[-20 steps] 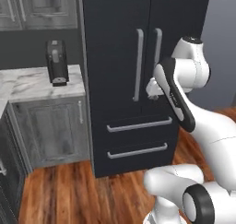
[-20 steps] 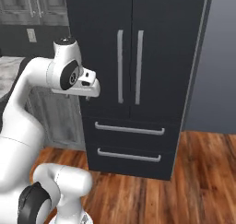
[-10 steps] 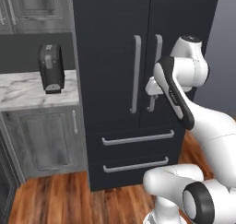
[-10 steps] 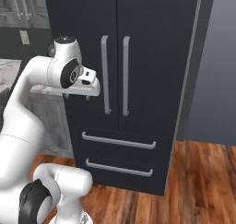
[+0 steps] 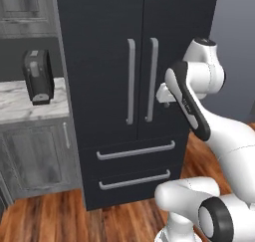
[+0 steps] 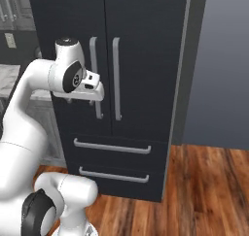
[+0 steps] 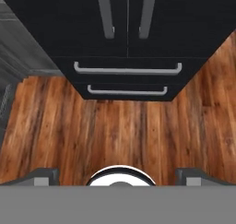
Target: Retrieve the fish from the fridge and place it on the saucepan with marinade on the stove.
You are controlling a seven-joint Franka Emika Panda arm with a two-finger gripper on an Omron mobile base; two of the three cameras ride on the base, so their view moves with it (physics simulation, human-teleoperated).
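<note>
The fridge (image 5: 114, 47) is tall and black, and both its doors are shut, with two long grey handles (image 5: 131, 81) side by side and two drawers (image 5: 135, 150) below. It also stands straight ahead in the right base view (image 6: 141, 50). My gripper (image 5: 163, 93) hangs in front of the middle of the fridge at handle height, apart from it. In the hand view my gripper (image 7: 117, 174) looks down at the drawers (image 7: 126, 71) and the floor, with the fingertips (image 7: 42, 174) wide apart and nothing between them. The fish is hidden behind the doors. The saucepan and the stove are out of view.
Left of the fridge a marble counter (image 5: 20, 104) carries a dark coffee machine (image 5: 38, 76), with grey cabinets (image 5: 35, 161) under it. A wood floor (image 6: 204, 181) runs in front. A grey wall (image 6: 223, 60) stands to the fridge's right.
The whole picture has shifted: the base has driven, and the fridge now sits nearer and more central. The arm keeps its pose and the gripper stays open.
</note>
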